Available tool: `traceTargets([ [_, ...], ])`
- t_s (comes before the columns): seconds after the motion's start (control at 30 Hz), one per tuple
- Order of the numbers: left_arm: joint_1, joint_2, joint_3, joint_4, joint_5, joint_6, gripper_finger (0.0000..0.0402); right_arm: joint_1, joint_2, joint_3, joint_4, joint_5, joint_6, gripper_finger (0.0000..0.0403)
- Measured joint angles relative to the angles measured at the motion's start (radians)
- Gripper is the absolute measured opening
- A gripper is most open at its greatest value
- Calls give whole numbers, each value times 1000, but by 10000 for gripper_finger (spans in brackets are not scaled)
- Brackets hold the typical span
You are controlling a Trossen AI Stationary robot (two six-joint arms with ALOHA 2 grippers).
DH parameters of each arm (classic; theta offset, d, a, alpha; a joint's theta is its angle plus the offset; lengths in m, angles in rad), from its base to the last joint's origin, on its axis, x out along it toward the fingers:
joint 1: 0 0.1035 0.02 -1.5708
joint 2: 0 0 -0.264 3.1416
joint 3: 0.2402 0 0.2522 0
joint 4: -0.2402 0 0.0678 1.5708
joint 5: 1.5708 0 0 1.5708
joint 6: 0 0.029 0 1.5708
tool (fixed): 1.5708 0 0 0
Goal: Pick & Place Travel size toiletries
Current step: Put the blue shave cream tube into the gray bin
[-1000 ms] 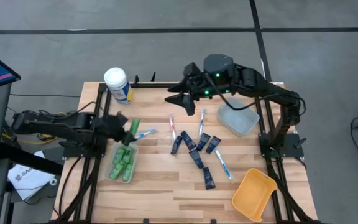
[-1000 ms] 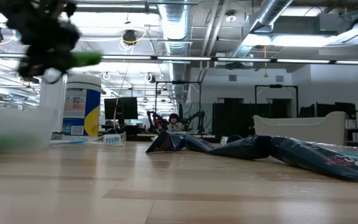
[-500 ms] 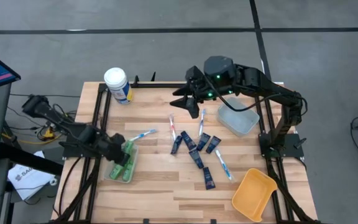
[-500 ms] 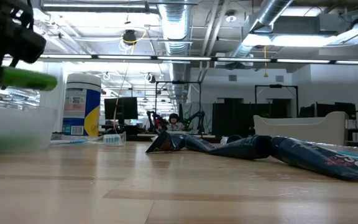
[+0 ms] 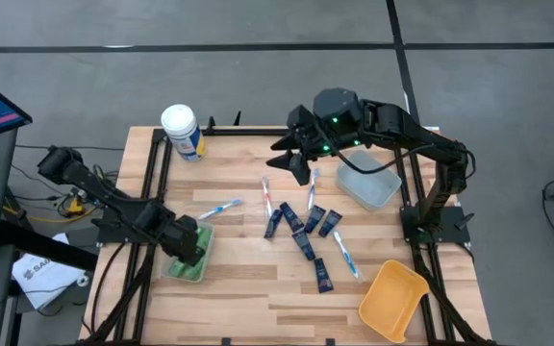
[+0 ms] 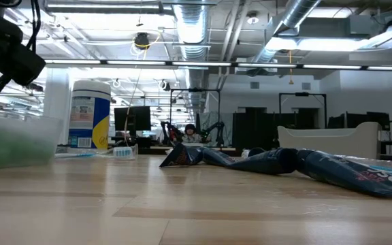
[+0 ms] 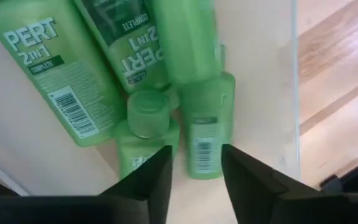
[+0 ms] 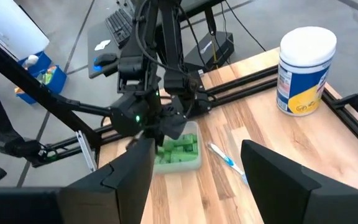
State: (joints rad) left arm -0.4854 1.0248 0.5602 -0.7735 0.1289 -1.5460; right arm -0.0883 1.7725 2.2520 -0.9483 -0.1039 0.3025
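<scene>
High view: left gripper (image 5: 188, 245) low over the clear tray (image 5: 183, 272) at the table's (image 5: 248, 288) left edge, jaws apart, gripping nothing. Green bottles (image 7: 135, 74) lie piled inside the tray under it. Right gripper (image 5: 294, 165) hovers above the back middle, jaws apart and empty. Navy tubes (image 5: 306, 231) and toothbrushes (image 5: 344, 253) lie scattered mid-table; one toothbrush (image 5: 217, 209) sits near the tray.

We are counting four toothbrushes (image 5: 220, 208) and six navy tubes (image 5: 322, 275) lying beside the clear bin (image 5: 367, 186); one orange bin (image 5: 392, 299), one canister (image 5: 181, 132), and at least four green bottles (image 7: 51, 71) in their tray (image 5: 172, 270).
</scene>
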Motion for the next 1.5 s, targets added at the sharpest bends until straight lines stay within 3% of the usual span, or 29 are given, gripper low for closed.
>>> traceTargets([
  [0.17,4,-84,0,7,20,16,185,0,0,0,-57,0,-20,232],
  [0.33,24,-239,35,40,-30,23,216,2,-16,1,-344,86,-13,232],
  [0.47,32,-362,80,73,-256,50,228,37,-2,-1,-604,271,69,232],
  [0.53,33,-420,97,106,-398,98,230,61,1,-20,-622,354,137,232],
  [0.73,33,-550,104,248,-770,327,231,109,-85,-248,-629,383,399,232],
  [0.9,33,-627,104,275,-913,432,231,121,-162,-538,-516,386,652,232],
  [1.1,33,-684,104,280,-970,504,231,135,-188,-836,-398,365,959,232],
  [1.5,33,-708,104,288,-969,547,231,124,-189,-1194,67,257,1189,232],
])
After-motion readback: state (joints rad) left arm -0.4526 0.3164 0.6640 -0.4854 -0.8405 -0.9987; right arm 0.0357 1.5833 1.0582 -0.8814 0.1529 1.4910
